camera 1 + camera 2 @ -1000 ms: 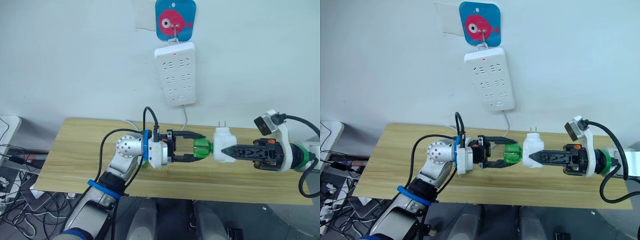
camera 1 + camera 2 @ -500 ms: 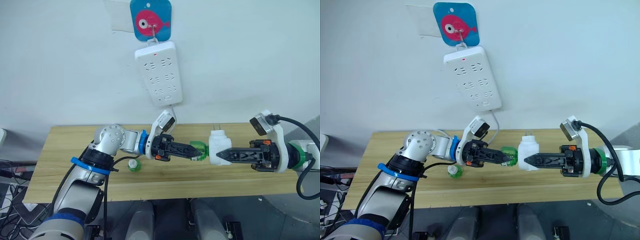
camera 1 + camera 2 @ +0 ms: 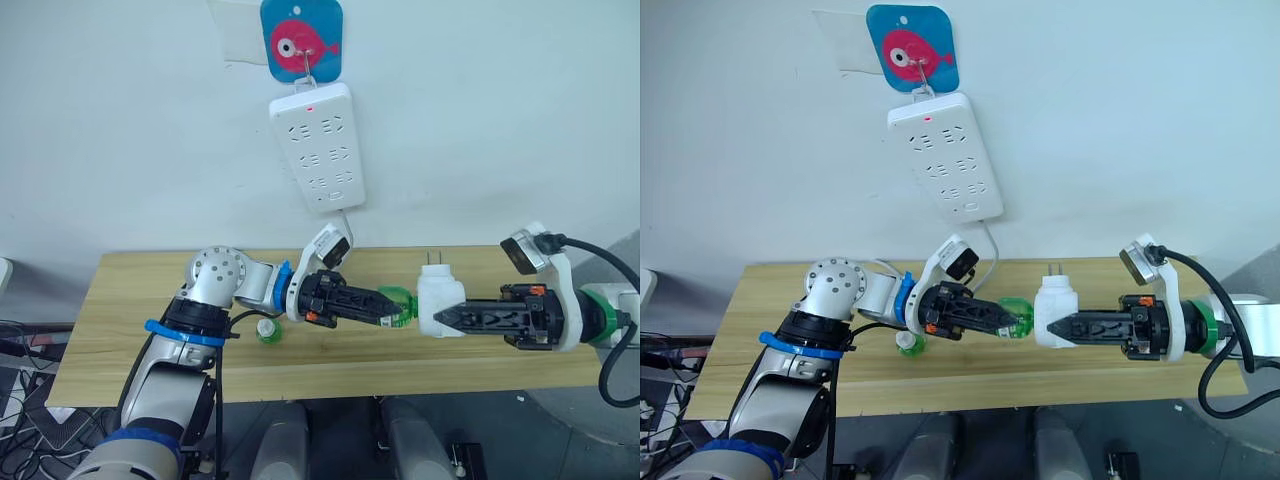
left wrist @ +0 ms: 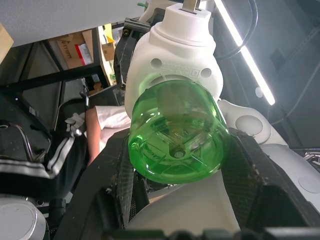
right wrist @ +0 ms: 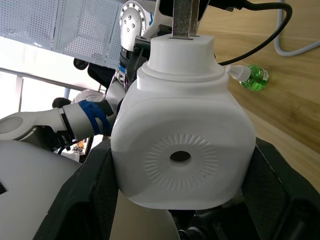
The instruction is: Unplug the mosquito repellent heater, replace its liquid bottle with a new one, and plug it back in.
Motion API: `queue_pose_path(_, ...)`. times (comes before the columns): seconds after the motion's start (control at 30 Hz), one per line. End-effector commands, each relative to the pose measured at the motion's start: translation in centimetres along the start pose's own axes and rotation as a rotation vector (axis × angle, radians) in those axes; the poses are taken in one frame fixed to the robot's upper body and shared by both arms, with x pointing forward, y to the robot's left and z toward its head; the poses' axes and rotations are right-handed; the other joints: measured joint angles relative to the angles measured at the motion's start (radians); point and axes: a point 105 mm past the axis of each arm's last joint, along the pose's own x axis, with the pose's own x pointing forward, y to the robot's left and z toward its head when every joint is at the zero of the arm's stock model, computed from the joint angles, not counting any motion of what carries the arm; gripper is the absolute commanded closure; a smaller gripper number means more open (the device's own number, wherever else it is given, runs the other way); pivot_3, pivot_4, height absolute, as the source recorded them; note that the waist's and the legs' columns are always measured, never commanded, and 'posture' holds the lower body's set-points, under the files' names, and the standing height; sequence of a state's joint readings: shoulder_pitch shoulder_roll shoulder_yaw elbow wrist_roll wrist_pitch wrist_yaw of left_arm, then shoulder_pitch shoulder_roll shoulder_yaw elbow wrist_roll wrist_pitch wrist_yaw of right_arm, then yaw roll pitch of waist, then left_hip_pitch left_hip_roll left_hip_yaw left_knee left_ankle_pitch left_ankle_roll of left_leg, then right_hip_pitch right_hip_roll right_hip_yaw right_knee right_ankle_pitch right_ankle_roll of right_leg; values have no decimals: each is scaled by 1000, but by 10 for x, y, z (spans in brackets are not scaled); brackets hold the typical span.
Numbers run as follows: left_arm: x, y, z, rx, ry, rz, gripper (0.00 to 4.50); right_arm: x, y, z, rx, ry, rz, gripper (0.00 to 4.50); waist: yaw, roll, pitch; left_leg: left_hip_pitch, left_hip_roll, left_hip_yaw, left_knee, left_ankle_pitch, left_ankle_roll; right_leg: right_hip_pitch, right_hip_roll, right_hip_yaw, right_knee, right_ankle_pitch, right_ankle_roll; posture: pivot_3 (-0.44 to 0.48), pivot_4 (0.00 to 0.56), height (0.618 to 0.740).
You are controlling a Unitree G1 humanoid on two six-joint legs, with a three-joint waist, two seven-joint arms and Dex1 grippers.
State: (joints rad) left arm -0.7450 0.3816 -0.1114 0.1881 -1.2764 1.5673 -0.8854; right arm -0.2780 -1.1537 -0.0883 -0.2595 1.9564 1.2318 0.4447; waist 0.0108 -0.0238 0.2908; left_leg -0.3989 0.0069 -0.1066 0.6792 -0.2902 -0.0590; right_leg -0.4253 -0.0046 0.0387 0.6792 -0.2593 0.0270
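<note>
The left arm sits a little higher than half a second ago. On the table (image 3: 120,330), a small green bottle (image 3: 266,331) lies under the left arm. The left gripper (image 3: 395,312) is closed on the green bottle (image 3: 400,303) fixed in the heater (image 3: 440,301). The right gripper (image 3: 445,319) squeezes the heater above the table. On the wall behind hangs a power strip (image 3: 317,146).

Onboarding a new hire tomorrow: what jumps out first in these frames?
The two grippers meeting above the wooden table: the right gripper clamps the white heater, prongs up, while the left gripper grips the green bottle at its base. On the wall behind hangs a white power strip, and a second green bottle lies on the table.
</note>
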Motion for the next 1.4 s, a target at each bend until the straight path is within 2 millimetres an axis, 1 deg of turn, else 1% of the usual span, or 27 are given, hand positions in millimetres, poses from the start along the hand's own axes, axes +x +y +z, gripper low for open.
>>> queue_pose_path(0.03, -17, 0, 1, 14, -57, 49, 2317, -12, 8, 9, -35, -32, -11, 1529, 0, 0, 0, 0, 0, 0, 0, 0, 0, 0, 0, 0, 0, 0, 0, 141, 271, 740)
queue_pose_path(0.17, -12, 1, 0, 50, -47, 53, 2317, -8, 9, 8, -43, -25, 1, 1529, 1, 0, 0, 0, 0, 0, 0, 0, 0, 0, 0, 0, 0, 0, 0, 141, 271, 740)
queue_pose_path(0.3, -9, 4, 3, 83, -61, 71, 2317, -5, 10, 8, -50, -27, 12, 1529, 4, 0, 0, 0, 0, 0, 0, 0, 0, 0, 0, 0, 0, 0, 0, 141, 271, 740)
queue_pose_path(0.33, -9, 4, 5, 87, -67, 73, 2317, -5, 10, 8, -50, -28, 12, 1529, 5, 0, 0, 0, 0, 0, 0, 0, 0, 0, 0, 0, 0, 0, 0, 145, 262, 740)
queue_pose_path(0.4, -9, 7, 6, 99, -76, 88, 1596, -4, 10, 8, -50, -32, 14, 1529, 7, 0, 0, 0, 0, 0, 0, 0, 0, 0, 0, 0, 0, 0, 0, 145, 262, 740)
queue_pose_path(0.47, -8, 7, 6, 102, -77, 87, 996, -3, 9, 8, -50, -35, 15, 1529, 7, 0, 0, 0, 0, 1, 0, 0, -1, 0, 0, 0, 0, 0, 0, 145, 262, 740)
queue_pose_path(0.57, -10, 3, 7, 109, -69, 73, 31, -3, 9, 8, -46, -40, 16, 1529, 11, 0, 0, 0, 1, 0, 0, 1, -2, 0, 0, 0, 0, 0, 0, 146, 263, 740)
queue_pose_path(0.8, -18, -7, 6, 110, -67, 56, 31, -8, 3, 12, -21, -77, 7, 1529, 13, 0, 0, 0, 0, 0, 0, 1, -2, 0, 0, 0, 0, 0, 0, 149, 265, 740)
queue_pose_path(0.93, -33, -16, 13, 163, -104, 97, 31, -14, 1, 14, -6, -90, -2, 1529, 12, 0, 0, 0, 1, 0, 0, 1, -2, 0, 0, 0, 0, 0, 0, 145, 269, 740)
queue_pose_path(0.97, -35, -20, 14, 225, -102, 122, 31, -15, 1, 14, -2, -94, -4, 1529, 12, 0, 0, 0, 1, 0, 0, 1, -2, 0, 1, 0, 0, 0, 0, 145, 269, 740)
queue_pose_path(1.03, -33, -24, 15, 428, -89, 195, 31, -17, 0, 14, 3, -102, -3, 1529, 13, 0, 0, 0, 1, 0, 0, 1, -1, 0, 1, 0, 0, 0, 0, 146, 271, 740)
queue_pose_path(1.1, -29, -20, 15, 768, -62, 303, 31, -18, -1, 15, 9, -115, -1, 1529, 13, 0, 0, 0, 1, 1, -1, 2, -4, 0, 0, 1, -1, 0, 0, 154, 271, 740)
queue_pose_path(1.13, -26, -22, 15, 943, -60, 321, 31, -17, -2, 16, 12, -117, 2, 1529, 15, 1, 0, 0, 1, 2, -2, 2, -5, 0, -1, 1, -2, 0, 0, 154, 271, 740)
queue_pose_path(1.17, -24, -25, 13, 1123, -52, 318, 31, -17, -2, 16, 14, -119, 4, 1529, 17, 1, 0, 1, 1, 3, -3, 2, -5, 0, -2, 2, -3, 0, 0, 160, 275, 740)
queue_pose_path(1.2, -22, -28, 9, 1264, -45, 301, 31, -16, -3, 16, 16, -119, 7, 1529, 18, 1, 0, 0, 1, 3, -3, 3, -5, 0, -5, 2, -4, 0, 0, 160, 275, 740)
queue_pose_path(1.23, -20, -28, 5, 1357, -29, 280, 31, -16, -3, 16, 17, -119, 9, 1529, 22, 1, 0, 0, 1, 3, -3, 3, -5, 0, -6, 2, -5, 0, -1, 165, 277, 740)
queue_pose_path(1.27, -20, -27, 1, 1486, -12, 278, 31, -15, -3, 17, 17, -120, 14, 1529, 27, 1, 0, 0, 1, 3, -3, 3, -5, 0, -6, 2, -5, 0, -1, 165, 277, 740)
queue_pose_path(1.4, -17, -21, -7, 1832, 2, 234, 31, -13, -1, 19, 13, -115, 36, 1529, 48, 1, 0, 0, 1, 3, -2, 2, -4, 0, -5, 2, -5, 1, -1, 168, 279, 740)
